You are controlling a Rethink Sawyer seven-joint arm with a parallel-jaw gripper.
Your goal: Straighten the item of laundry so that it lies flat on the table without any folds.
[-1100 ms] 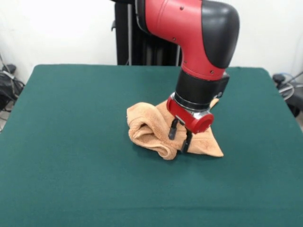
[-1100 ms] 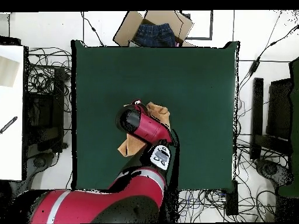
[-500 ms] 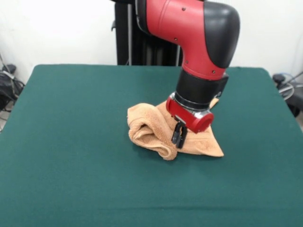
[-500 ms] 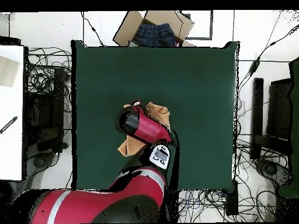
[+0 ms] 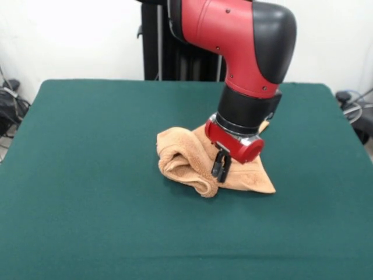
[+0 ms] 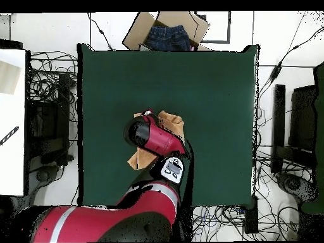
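The item of laundry [image 5: 183,157], a light orange-tan towel, lies bunched and folded near the middle of the green table [image 5: 87,175]. A thick rolled fold runs along its left and front side, and a flatter corner points right. My gripper [image 5: 218,169] stands over the front fold, shut on a pinch of the towel. From overhead the arm covers most of the towel [image 6: 172,120]; only its corners show, and the gripper itself is hidden there.
In the overhead view an open cardboard box [image 6: 166,30] with dark blue clothes sits past the table's [image 6: 215,88] top edge. Cables and stands ring the table. A white surface [image 6: 11,120] lies at the left.
The fingers stood apart around the fold a second ago and closed on it by half a second ago. Since then nothing has visibly moved.
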